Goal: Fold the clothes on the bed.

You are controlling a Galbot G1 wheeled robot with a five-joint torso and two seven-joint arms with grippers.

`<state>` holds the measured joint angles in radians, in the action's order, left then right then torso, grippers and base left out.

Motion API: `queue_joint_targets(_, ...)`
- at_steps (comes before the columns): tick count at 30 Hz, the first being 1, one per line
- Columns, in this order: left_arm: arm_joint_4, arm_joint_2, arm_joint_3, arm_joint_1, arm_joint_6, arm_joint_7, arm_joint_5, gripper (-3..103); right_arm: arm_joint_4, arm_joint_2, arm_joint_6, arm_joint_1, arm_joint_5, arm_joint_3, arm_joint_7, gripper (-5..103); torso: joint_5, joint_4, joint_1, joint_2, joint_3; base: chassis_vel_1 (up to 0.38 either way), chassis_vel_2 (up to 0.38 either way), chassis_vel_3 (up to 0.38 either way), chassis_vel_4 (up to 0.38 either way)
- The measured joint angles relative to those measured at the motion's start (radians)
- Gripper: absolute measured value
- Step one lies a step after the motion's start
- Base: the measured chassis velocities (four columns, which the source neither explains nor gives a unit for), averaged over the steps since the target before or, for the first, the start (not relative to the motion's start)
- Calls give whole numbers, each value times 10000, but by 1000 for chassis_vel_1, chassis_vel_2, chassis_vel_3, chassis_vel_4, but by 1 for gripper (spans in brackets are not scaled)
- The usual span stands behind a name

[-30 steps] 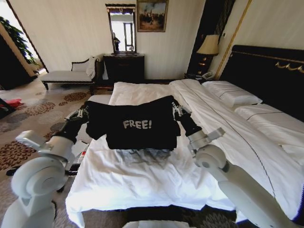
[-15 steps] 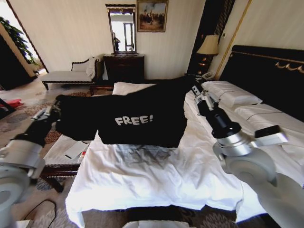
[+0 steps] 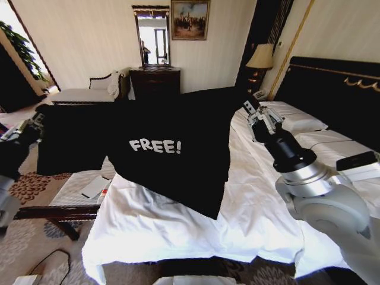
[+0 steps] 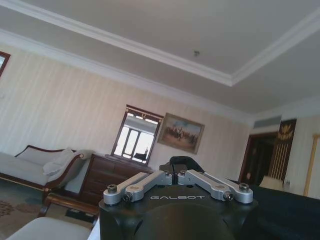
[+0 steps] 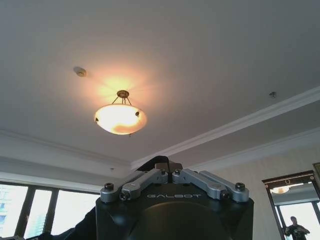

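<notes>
**T-shirt lifted higher and spread wider over the bed**

Since the earlier frames the black T-shirt [image 3: 160, 142] has been raised further and stretched wider, and both arms have been swung apart: the left gripper [image 3: 35, 123] has been carried out past the bed's left edge, over the carpet, and the right gripper [image 3: 252, 116] has been lifted above the middle of the bed [image 3: 178, 225].

The garment is held in the air between the two grippers, its white "FREE!" print turned toward the head camera. Its top edge is stretched from one gripper to the other, and the lower hem is hung at a slant, with the lowest corner toward the right, just above the white duvet. Whether that corner touches the duvet cannot be told.

In the left wrist view the jaws of the left gripper [image 4: 178, 169] are seen clenched on a fold of black cloth; in the right wrist view the jaws of the right gripper [image 5: 169, 166] are likewise closed on a pinch of the shirt, below a lit ceiling lamp [image 5: 120, 118].

A low bench [image 3: 65, 205] is seen beside the bed, under the left sleeve.
</notes>
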<state>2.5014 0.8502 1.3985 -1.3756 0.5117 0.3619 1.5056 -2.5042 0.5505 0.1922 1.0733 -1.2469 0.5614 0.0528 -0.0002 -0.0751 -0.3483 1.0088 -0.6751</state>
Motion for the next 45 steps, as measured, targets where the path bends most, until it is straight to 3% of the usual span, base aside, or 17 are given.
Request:
queue_joint_targets(2,0,-207,-71,0,158,52,-212,0,4,63,0,0,64,-42,-1,0,3,-1,0,0,0,0,0,0,0)
queue_joint_targets(6,-3,-1183,-845,248,694,139,-1491,0,212,352,-1,-16,420,-274,-55,0,1,-1,-1,-1,0,0,0,0,0)
queue_joint_targets(12,-224,-1839,-1704,1076,725,270,-1926,0,674,575,-14,-36,778,-436,-164,0,2,-4,0,-1,0,0,0,0,0)
queue_joint_targets(18,-88,-2037,-1267,1423,105,-179,-972,0,714,678,26,105,872,-363,-193,0,2,0,-3,-3,-1,0,0,0,0)
queue_joint_targets(21,-19,-2016,-701,1492,-117,-276,-44,0,459,616,70,125,738,-266,-178,0,0,0,-1,-2,1,0,0,0,0)
queue_joint_targets(23,-4,-2078,187,1546,-271,-300,980,0,147,505,102,96,512,-141,-144,0,1,-1,0,-2,0,0,0,0,0)
queue_joint_targets(24,-4,-2078,187,1546,-271,-300,980,0,147,505,102,96,512,-141,-144,0,1,-1,0,-2,0,0,0,0,0)
queue_joint_targets(31,6,-2350,2494,1193,-337,-189,2955,0,43,18,161,59,-147,467,90,0,3,0,0,-1,1,0,0,0,0)
queue_joint_targets(37,5,-2332,3043,852,-337,-156,3345,0,19,-493,68,90,-471,1210,182,0,1,0,0,-2,1,0,0,0,0)
queue_joint_targets(45,0,-2090,2921,600,-226,-133,3413,0,24,-865,-177,2,-1200,2035,284,0,2,-2,0,-2,1,0,0,0,0)
